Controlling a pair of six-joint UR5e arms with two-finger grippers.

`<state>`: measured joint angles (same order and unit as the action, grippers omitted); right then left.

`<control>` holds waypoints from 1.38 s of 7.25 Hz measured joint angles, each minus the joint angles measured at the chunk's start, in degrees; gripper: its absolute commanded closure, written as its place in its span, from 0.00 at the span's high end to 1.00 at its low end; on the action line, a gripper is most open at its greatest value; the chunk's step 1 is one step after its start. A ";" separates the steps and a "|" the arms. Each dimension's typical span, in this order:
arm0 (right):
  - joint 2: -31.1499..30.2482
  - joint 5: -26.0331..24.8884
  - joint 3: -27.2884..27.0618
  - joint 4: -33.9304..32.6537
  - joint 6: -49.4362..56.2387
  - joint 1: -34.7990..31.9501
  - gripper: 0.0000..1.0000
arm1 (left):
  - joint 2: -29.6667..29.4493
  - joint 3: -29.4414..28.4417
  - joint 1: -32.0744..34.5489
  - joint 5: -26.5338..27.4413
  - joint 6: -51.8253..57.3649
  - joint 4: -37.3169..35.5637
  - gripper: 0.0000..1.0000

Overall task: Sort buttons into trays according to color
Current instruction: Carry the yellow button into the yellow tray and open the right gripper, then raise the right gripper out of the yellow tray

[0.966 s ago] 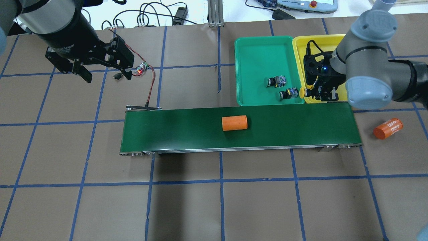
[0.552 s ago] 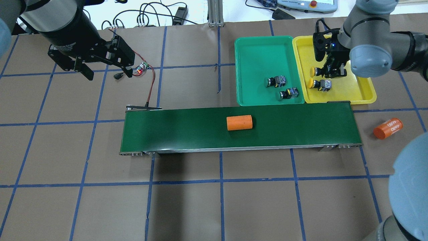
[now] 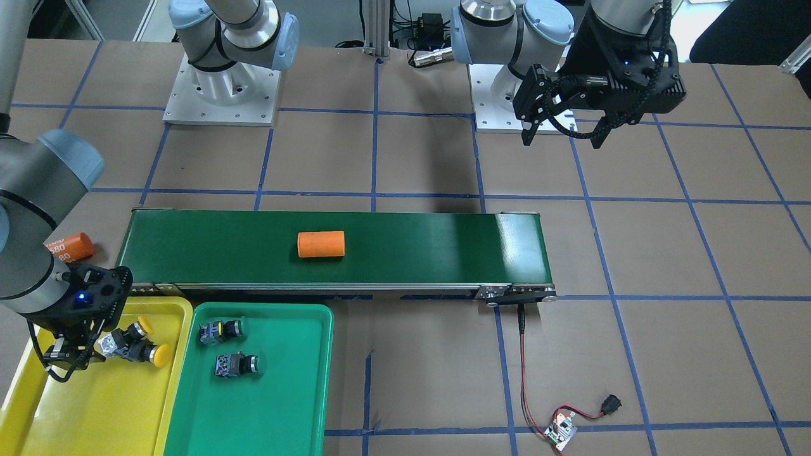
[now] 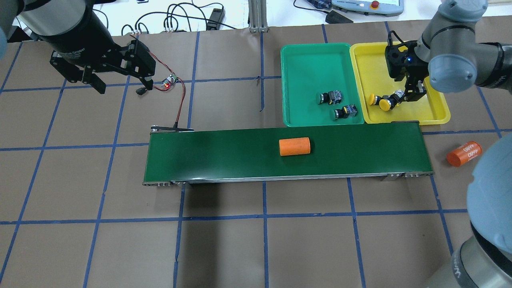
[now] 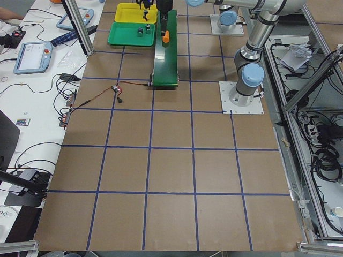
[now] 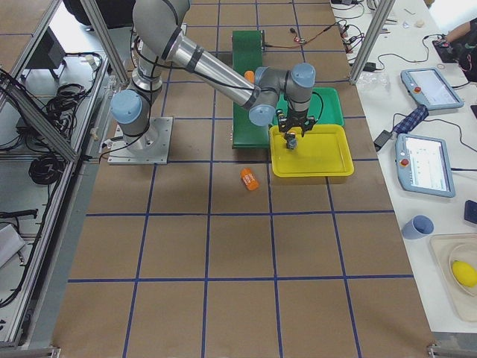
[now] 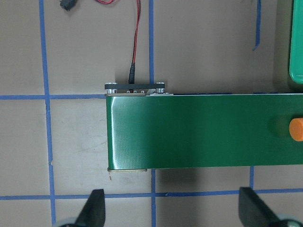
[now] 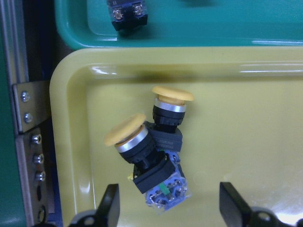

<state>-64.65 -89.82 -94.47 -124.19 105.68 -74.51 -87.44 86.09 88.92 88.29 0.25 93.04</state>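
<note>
The right pincer (image 8: 169, 204) hangs over the yellow tray (image 8: 246, 118), fingers spread wide and gripping nothing. The two yellow push-buttons (image 8: 137, 144) lie on their sides between the fingers, touching each other, near the tray's corner. The two green push-buttons (image 4: 328, 97) lie apart in the green tray (image 4: 312, 64), and the left pincer (image 7: 173, 208), also wide open and empty, hovers by the conveyor belt's (image 7: 189, 132) end.

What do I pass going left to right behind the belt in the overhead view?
left claw → small circuit board → green tray → yellow tray
</note>
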 measured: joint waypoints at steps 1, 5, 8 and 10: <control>-1.84 0.03 -0.05 3.13 -0.19 -0.07 1.00 | 0.39 0.24 0.01 1.34 -0.48 0.25 1.00; -12.26 1.05 -3.95 14.75 -4.61 -2.02 1.00 | 0.65 0.89 0.17 5.04 -1.90 -0.13 1.00; -18.95 0.94 -6.44 17.47 -15.17 -4.04 1.00 | 0.65 0.76 0.01 5.60 -2.03 -0.15 1.00; -20.17 1.14 -0.69 23.89 -28.01 -7.99 1.00 | 0.14 0.42 -0.07 5.60 -1.95 -0.20 1.00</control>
<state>-84.82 -88.69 -95.15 -100.30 77.68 -82.50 -87.30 86.51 88.85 93.89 -1.70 92.84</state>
